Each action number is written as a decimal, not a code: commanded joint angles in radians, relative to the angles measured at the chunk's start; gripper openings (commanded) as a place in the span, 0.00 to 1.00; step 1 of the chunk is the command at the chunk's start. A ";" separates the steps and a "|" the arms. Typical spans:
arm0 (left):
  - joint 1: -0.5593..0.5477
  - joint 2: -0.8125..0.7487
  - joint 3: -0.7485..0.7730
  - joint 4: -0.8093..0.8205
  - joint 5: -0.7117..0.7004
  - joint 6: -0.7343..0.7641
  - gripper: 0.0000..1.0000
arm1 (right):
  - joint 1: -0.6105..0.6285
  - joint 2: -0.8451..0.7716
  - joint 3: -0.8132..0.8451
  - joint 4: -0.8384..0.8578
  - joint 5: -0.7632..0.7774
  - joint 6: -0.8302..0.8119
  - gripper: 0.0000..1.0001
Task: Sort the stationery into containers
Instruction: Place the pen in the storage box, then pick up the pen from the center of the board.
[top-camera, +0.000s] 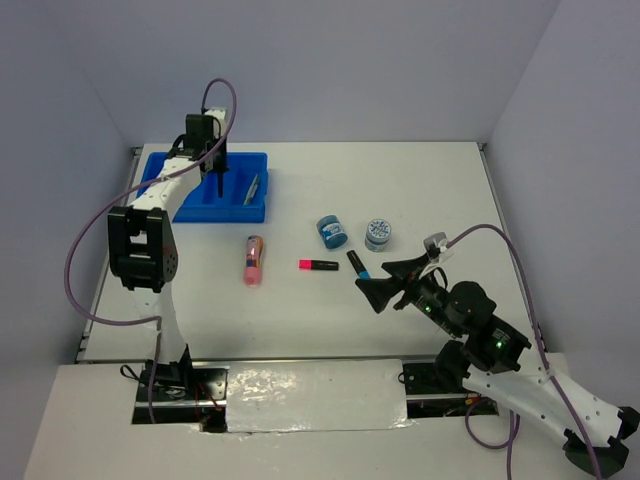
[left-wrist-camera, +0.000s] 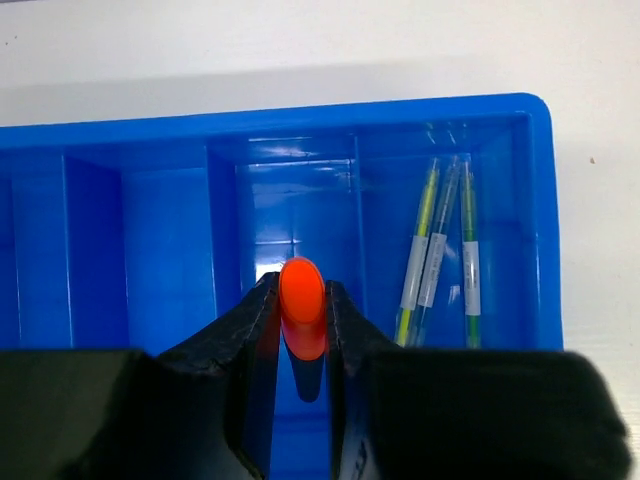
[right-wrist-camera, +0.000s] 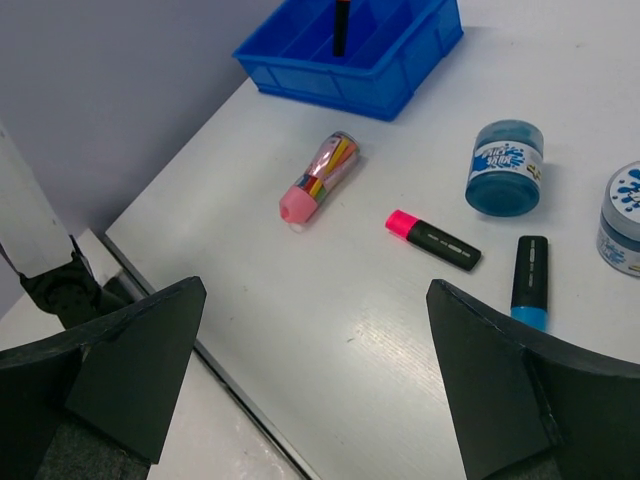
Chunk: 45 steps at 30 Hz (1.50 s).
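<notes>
My left gripper (top-camera: 218, 176) hangs over the blue tray (top-camera: 215, 212), shut on a black marker with an orange end (left-wrist-camera: 301, 300) held upright above a middle compartment (left-wrist-camera: 300, 200). Three thin pens (left-wrist-camera: 435, 255) lie in the tray's right compartment. My right gripper (top-camera: 378, 282) is wide open above the table, holding nothing. Ahead of it lie a pink tube (right-wrist-camera: 320, 177), a pink-ended marker (right-wrist-camera: 433, 239), a blue-ended marker (right-wrist-camera: 529, 282) and two round blue jars (right-wrist-camera: 505, 167) (right-wrist-camera: 625, 218). The blue-ended marker (top-camera: 358, 264) is just beyond the right gripper's fingertips.
The table's near edge (right-wrist-camera: 200, 350) runs under my right gripper's left finger. Grey walls close the table at the back and sides. The left arm's upright link (top-camera: 140, 245) stands near the tray's front left.
</notes>
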<state>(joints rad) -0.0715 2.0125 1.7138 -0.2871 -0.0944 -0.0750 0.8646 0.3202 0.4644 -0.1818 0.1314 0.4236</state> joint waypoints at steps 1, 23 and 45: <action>0.021 0.006 -0.017 0.107 0.044 0.004 0.29 | -0.006 0.014 -0.009 -0.001 0.008 -0.031 1.00; 0.033 -0.619 -0.230 -0.144 0.191 -0.420 0.99 | -0.058 0.801 0.230 0.052 -0.242 -0.511 0.98; 0.032 -1.408 -0.956 -0.133 0.137 -0.275 0.99 | -0.062 1.496 0.720 -0.208 -0.194 -0.884 0.80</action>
<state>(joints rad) -0.0418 0.5781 0.7315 -0.4614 0.0315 -0.3679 0.8070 1.7721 1.1191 -0.3698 -0.0414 -0.4122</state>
